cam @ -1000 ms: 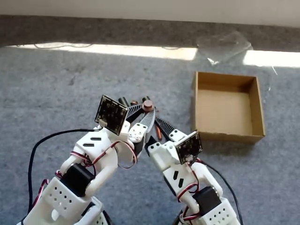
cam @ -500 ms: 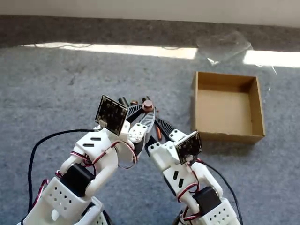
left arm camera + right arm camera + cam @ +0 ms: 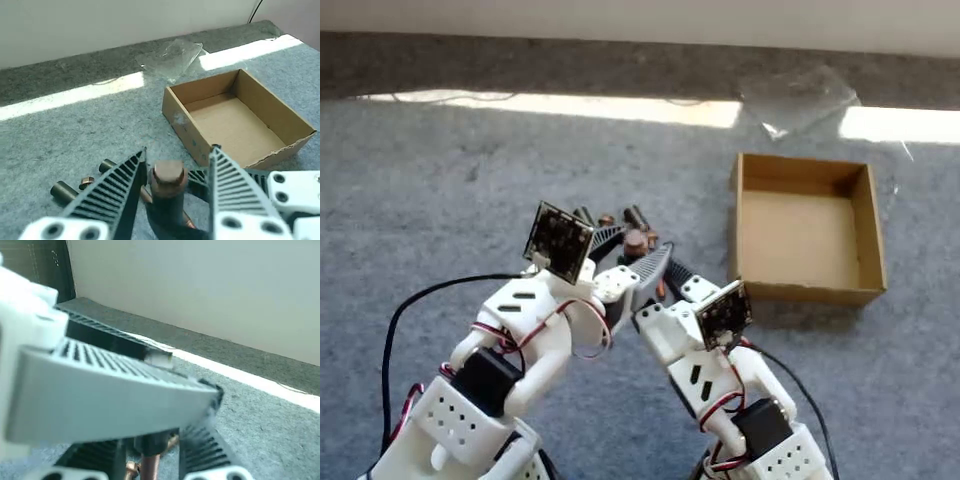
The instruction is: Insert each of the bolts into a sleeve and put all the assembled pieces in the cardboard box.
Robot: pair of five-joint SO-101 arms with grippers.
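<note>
A dark sleeve with a copper bolt head on top (image 3: 168, 186) stands upright above the carpet, between both grippers (image 3: 635, 241). My left gripper (image 3: 179, 150) is open; its ribbed fingers (image 3: 120, 187) flank the piece, one close beside it and the other apart. My right gripper (image 3: 658, 278) comes in from below and looks shut on the piece's lower part (image 3: 149, 452). Loose dark sleeves (image 3: 64, 191) and a small copper bolt (image 3: 87, 181) lie on the carpet just beyond. The cardboard box (image 3: 800, 291) sits to the right.
A crumpled clear plastic bag (image 3: 798, 98) lies beyond the box near the sunlit strip. One left-gripper finger (image 3: 115, 385) crosses close in front of the right wrist camera. Grey carpet (image 3: 440, 200) stretches to the left.
My left gripper has opened off the bolt head and shifted slightly toward the near side. The piece sits a little lower in the high view. The right arm has barely moved.
</note>
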